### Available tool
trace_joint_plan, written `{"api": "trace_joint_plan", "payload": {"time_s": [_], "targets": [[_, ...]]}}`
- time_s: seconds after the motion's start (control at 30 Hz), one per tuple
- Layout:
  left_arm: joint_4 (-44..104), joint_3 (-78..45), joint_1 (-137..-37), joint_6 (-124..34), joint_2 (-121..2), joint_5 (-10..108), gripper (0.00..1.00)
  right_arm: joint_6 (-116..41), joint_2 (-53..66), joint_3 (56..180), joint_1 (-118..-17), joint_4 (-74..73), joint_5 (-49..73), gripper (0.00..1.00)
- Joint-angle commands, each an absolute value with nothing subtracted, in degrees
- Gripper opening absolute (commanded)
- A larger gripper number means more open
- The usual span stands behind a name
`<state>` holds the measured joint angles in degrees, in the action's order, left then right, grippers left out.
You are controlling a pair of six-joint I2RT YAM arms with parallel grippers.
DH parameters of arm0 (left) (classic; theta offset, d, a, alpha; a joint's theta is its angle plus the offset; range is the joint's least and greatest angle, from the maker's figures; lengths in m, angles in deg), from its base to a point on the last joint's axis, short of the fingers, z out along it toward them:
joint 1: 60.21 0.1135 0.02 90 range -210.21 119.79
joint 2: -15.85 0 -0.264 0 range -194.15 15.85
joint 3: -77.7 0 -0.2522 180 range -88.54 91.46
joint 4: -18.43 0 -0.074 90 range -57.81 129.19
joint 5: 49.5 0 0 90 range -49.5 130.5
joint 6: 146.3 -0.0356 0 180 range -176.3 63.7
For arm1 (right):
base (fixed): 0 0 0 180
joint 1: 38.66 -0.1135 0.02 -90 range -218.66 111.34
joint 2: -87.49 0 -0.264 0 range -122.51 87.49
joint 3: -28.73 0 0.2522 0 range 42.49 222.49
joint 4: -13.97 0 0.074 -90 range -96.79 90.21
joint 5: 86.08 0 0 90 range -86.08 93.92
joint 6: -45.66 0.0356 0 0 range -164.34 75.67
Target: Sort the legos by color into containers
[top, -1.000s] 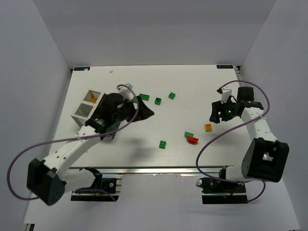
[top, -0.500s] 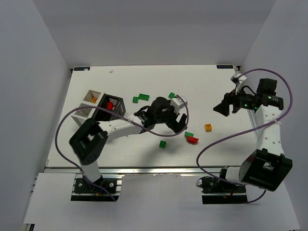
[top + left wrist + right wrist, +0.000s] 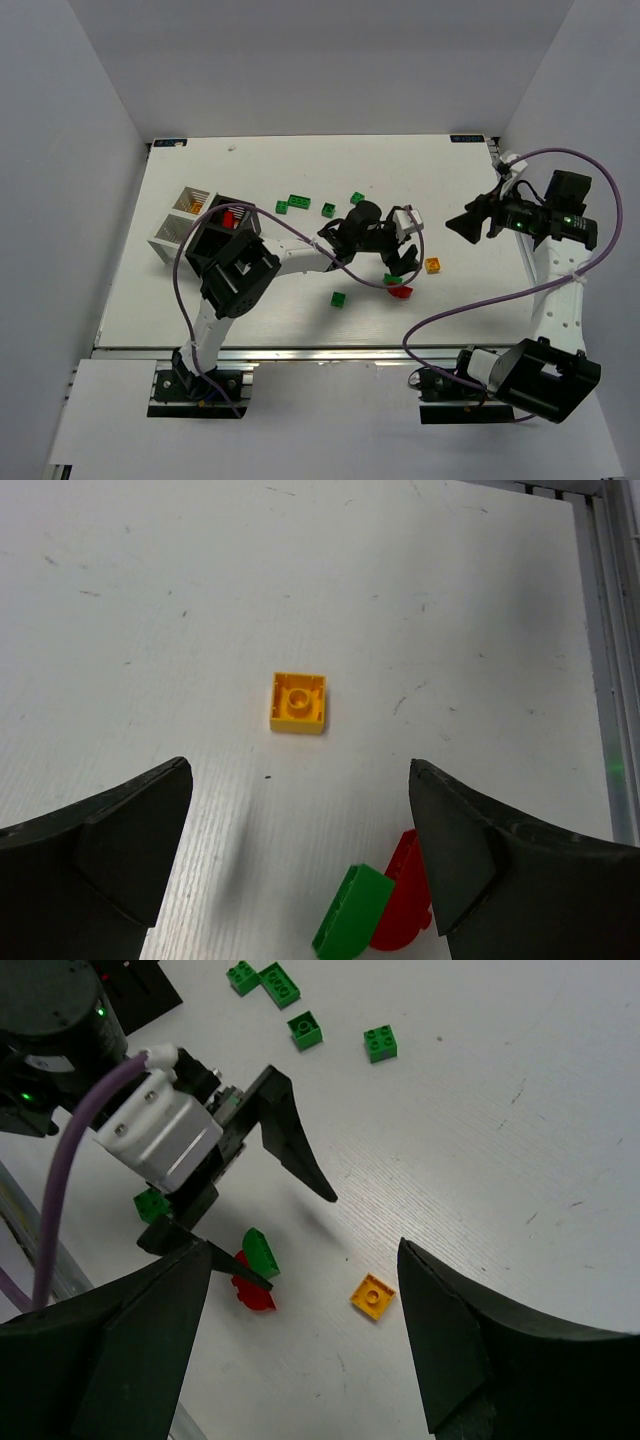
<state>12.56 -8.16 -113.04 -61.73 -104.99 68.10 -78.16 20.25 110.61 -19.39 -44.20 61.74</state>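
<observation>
Legos (image 3: 339, 299) still dot the desk (image 3: 260, 165) in the top view, where the left tool (image 3: 403, 258), jaws wide and empty, has swung from the containers (image 3: 170, 238) toward the yellow brick for another pick; its wrist view frames the yellow brick (image 3: 298, 702); the right wrist view shows the right tool (image 3: 302, 1250) spread open, empty.

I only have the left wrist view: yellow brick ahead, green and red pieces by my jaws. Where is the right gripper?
Observer: The right gripper hangs open and empty to the right of that yellow brick.
Operator: Any greens I can't see?
Observer: Four green bricks lie scattered toward the far side of the table.
Operator: Where are the reds going?
Observer: The black bin at the left holds a red brick.
</observation>
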Motion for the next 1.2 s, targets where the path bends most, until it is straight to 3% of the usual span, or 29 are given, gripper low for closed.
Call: {"api": "trace_joint_plan", "payload": {"time_s": [0.0,0.2,0.43,0.8,1.17], "targets": [[8.5,-4.3,-114.1,-63.2,-106.5,74.1,0.98,-75.3,22.2,110.3,-18.7,-40.5,64.4,0.80],[12.0,1.3,-115.7,-66.3,-111.9,76.5,0.98,-72.3,22.2,108.9,-18.4,-37.5,65.1,0.80],[16.7,6.2,-117.6,-72.0,-116.9,71.4,0.98,-72.0,22.2,108.6,-17.8,-37.0,65.4,0.80],[16.4,10.4,-117.9,-72.6,-120.6,63.4,0.98,-72.2,22.1,107.4,-17.2,-36.5,66.1,0.80],[19.2,15.2,-117.8,-70.5,-124.9,63.6,0.95,-72.5,21.9,106.7,-16.3,-36.7,67.0,0.80]]}}
